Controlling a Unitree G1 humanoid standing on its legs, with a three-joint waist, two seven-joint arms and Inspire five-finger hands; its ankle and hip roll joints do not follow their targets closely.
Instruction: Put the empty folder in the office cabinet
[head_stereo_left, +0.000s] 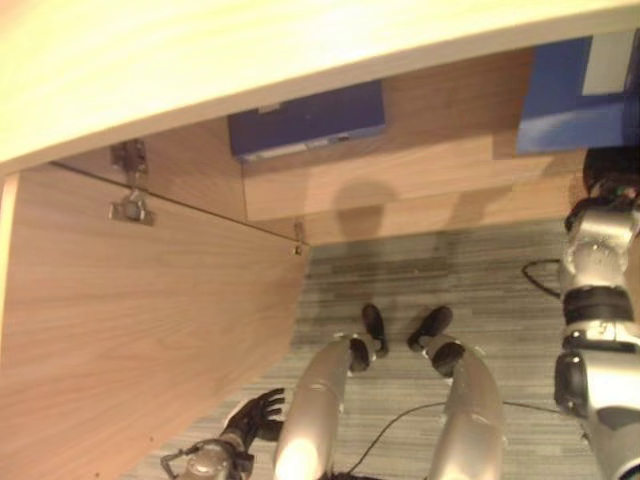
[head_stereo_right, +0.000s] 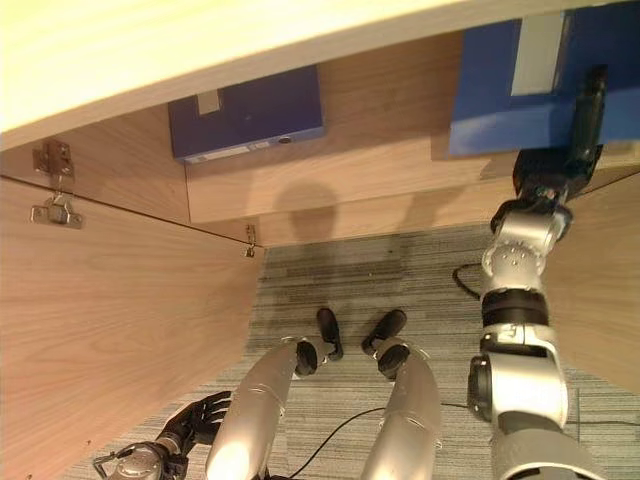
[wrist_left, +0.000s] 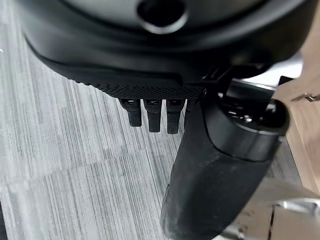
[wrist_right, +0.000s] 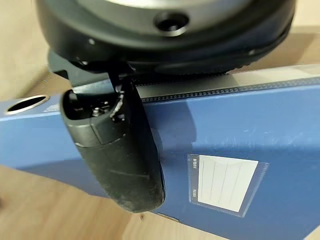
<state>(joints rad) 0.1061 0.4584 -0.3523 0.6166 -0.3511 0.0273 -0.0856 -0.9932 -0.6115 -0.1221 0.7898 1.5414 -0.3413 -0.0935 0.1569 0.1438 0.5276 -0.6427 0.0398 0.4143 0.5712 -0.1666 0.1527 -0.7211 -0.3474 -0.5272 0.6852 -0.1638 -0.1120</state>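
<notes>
The right hand (head_stereo_right: 575, 130) reaches up to the blue folder (head_stereo_right: 500, 100) at the right end of the cabinet shelf (head_stereo_right: 380, 170), thumb laid across its face in the right wrist view; its fingers are hidden behind the folder, so I cannot tell their state. The folder's top is cut off by the pale cabinet top (head_stereo_right: 200, 50). A second, darker folder (head_stereo_right: 245, 115) lies further left, probably flat. The left hand (head_stereo_left: 255, 415) hangs low by the open cabinet door (head_stereo_left: 130, 330), fingers loosely straight, empty
</notes>
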